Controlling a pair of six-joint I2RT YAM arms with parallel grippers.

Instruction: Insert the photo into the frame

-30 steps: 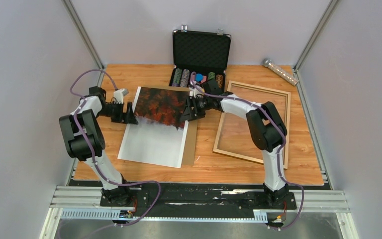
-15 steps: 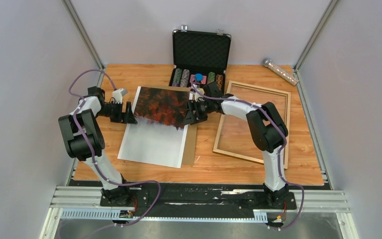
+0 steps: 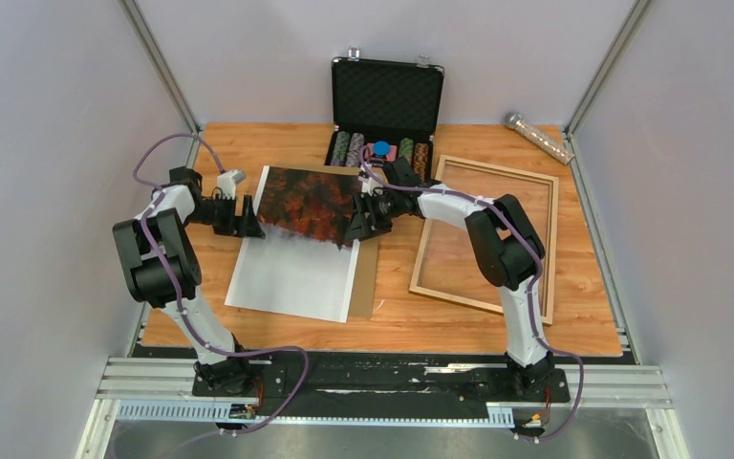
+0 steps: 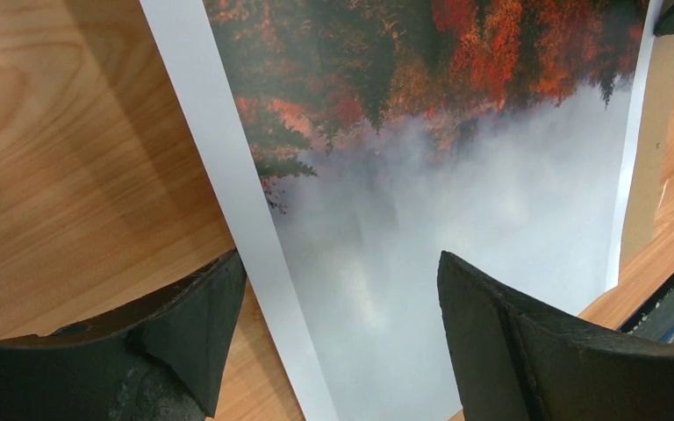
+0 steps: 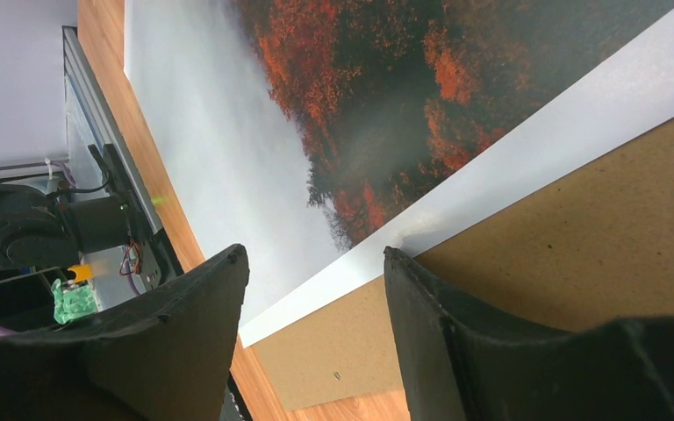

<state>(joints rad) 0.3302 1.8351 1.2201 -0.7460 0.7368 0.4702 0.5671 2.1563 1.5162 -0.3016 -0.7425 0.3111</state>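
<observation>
On brown backing (image 3: 370, 275): photo (image 3: 298, 251) flat, red-orange trees, grey fog | L pincer (image 3: 251, 226) wide | R pincer (image 3: 358, 226) agape

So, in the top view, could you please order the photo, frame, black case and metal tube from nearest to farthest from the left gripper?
1. photo, right beside the left gripper, table centre-left.
2. black case, back centre.
3. frame, right side.
4. metal tube, back right corner.
</observation>
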